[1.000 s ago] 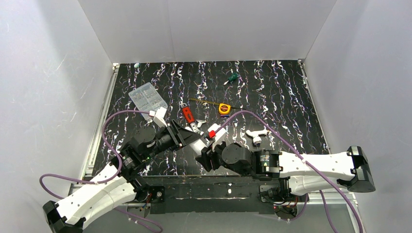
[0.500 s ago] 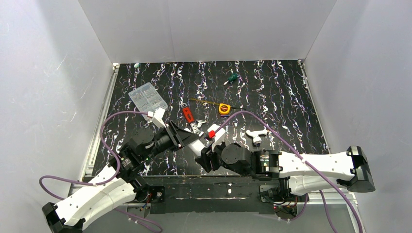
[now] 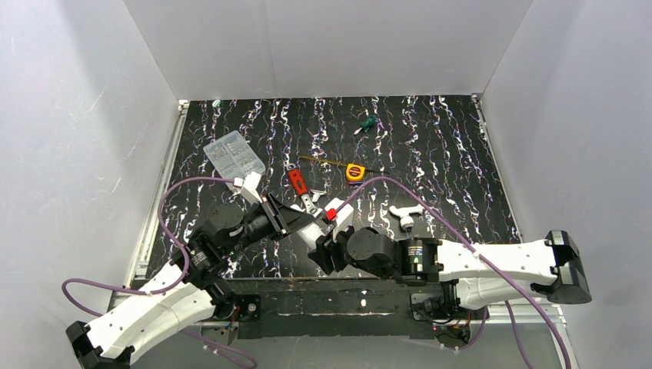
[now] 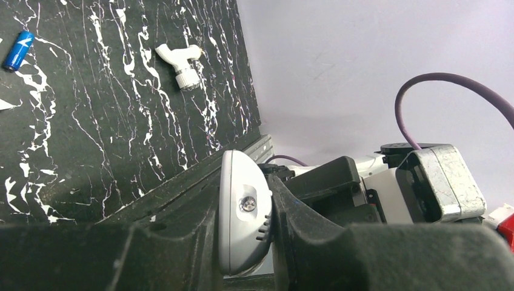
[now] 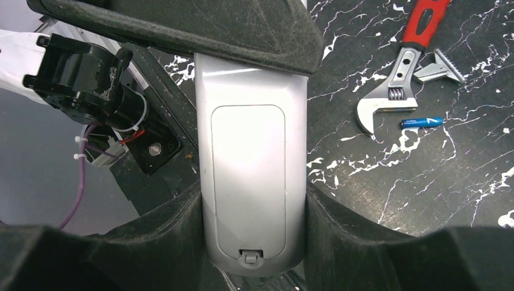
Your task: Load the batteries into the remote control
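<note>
The white remote control (image 5: 251, 182) is held between both grippers above the table's near edge. In the right wrist view its back faces me, with the battery cover closed and its latch (image 5: 250, 257) at the bottom. My right gripper (image 5: 251, 242) is shut on its lower end. My left gripper (image 4: 245, 224) is shut on its other end (image 4: 239, 212). In the top view the remote (image 3: 314, 228) shows as a white sliver between the left gripper (image 3: 301, 223) and right gripper (image 3: 323, 247). One blue battery (image 5: 420, 122) lies on the table by the wrench; it also shows in the left wrist view (image 4: 17, 50).
A red-handled adjustable wrench (image 3: 297, 181) and silvery metal bits (image 5: 439, 68) lie just beyond the grippers. A white angled fitting (image 3: 405, 212) lies to the right. A clear plastic box (image 3: 234, 154), a yellow tape measure (image 3: 354, 172) and a green screwdriver (image 3: 368, 123) lie further back.
The right arm has shifted slightly left and toward the near edge. Both grippers still hold the remote control.
</note>
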`<state>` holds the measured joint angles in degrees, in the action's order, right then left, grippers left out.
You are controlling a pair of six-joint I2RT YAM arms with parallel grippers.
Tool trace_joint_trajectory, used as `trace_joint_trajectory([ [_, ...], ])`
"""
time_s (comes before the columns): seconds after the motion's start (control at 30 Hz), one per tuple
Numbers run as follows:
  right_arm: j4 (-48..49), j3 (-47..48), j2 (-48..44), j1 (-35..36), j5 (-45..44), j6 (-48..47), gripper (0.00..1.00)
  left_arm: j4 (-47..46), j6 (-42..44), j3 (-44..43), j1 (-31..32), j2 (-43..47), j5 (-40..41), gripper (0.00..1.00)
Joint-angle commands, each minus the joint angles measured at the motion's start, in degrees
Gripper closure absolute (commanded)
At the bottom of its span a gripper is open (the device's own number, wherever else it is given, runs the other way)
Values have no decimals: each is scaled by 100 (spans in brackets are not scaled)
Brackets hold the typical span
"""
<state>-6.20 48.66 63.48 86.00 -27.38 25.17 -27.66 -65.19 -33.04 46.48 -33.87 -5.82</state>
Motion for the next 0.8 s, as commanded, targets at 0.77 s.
trace_joint_trajectory([
  [0.77, -221, -472, -1840, 22, 526, -1930, 30, -180, 400, 123, -3, -144, -870, 100],
])
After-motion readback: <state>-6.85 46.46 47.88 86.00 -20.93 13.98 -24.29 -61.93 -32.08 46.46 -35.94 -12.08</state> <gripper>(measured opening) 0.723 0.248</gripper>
